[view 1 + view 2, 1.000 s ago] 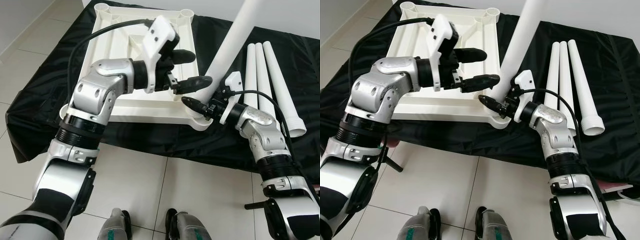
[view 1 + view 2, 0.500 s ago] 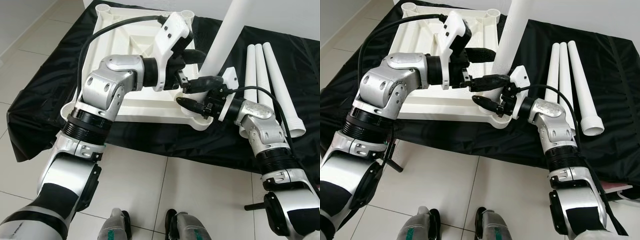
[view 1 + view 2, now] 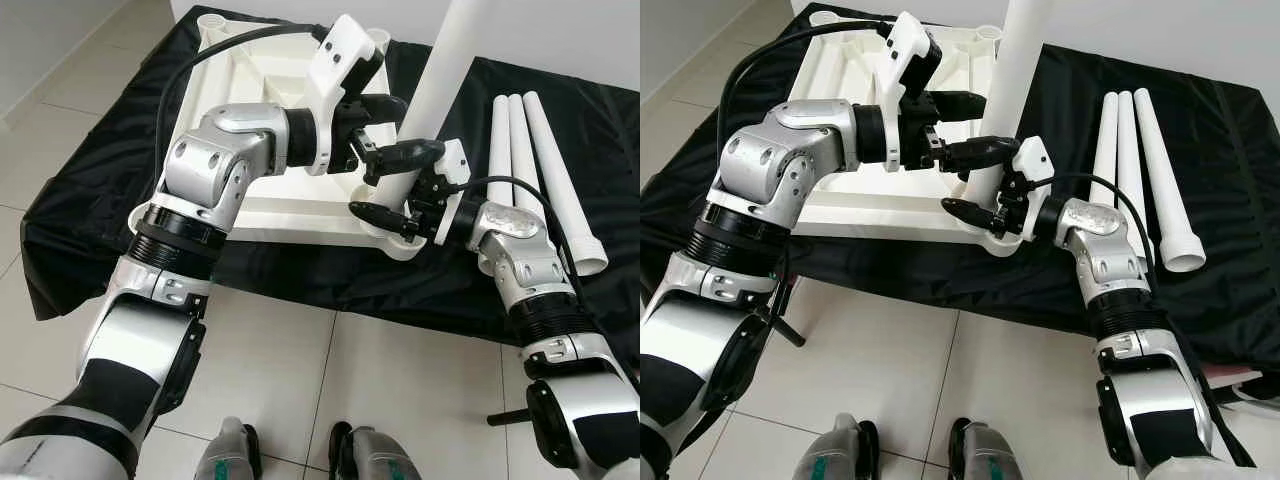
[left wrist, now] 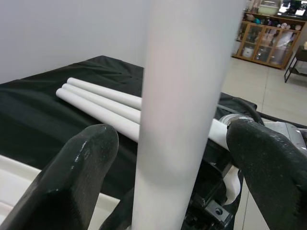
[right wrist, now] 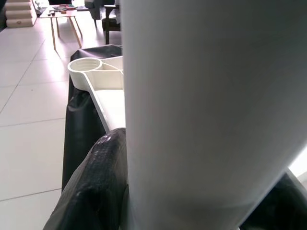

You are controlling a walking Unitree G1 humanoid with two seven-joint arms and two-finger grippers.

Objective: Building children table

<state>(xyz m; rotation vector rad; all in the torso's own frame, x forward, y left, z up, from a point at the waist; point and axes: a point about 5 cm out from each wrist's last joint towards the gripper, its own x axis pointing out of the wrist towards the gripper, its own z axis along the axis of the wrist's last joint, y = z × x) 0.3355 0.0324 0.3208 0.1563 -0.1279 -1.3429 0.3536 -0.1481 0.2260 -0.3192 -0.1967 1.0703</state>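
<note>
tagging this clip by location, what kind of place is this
Probably a room in a home: pale tiled floor, a wooden glass-front cabinet and a low table in the background. The white tabletop lies on a black cloth over a table.

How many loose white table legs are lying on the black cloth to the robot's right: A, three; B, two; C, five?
A: three loose legs lie side by side on the black cloth, apart from the upright leg the right hand holds.
</note>
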